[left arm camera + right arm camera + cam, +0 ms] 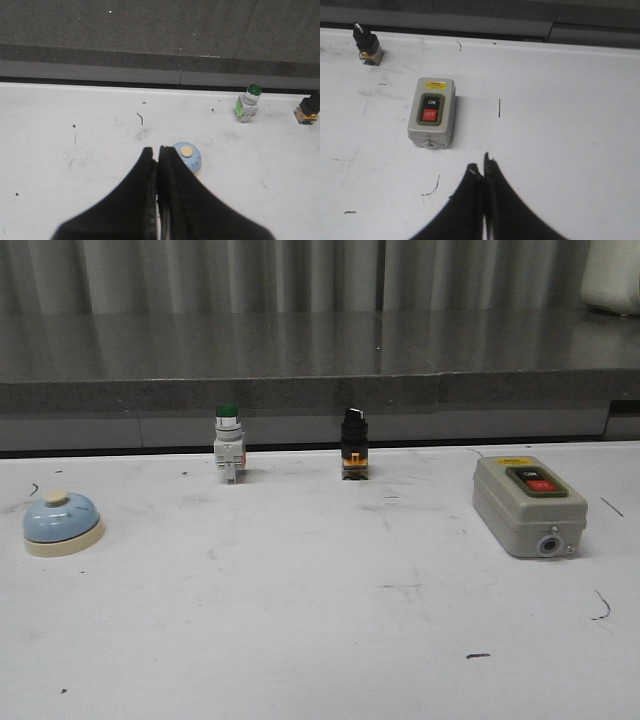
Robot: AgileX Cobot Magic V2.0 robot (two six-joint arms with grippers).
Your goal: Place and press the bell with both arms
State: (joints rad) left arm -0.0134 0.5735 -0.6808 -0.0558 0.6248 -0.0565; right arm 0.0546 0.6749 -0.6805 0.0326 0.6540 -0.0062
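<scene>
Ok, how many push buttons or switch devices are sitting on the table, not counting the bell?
3: a green-capped push button at back left-centre, a black selector switch at back centre, and a grey ON/OFF switch box to the right. Nothing seems hidden.

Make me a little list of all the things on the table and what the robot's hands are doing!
bell: light blue, cream knob, on the table's left side, untouched
green-capped button: upright, near the back edge
black knob switch: upright, right of the green one
grey switch box: right side, ON and OFF buttons facing up
left gripper: shut, empty, above the table, near the bell
right gripper: shut, empty, near the switch box
table: white, scuffed
</scene>
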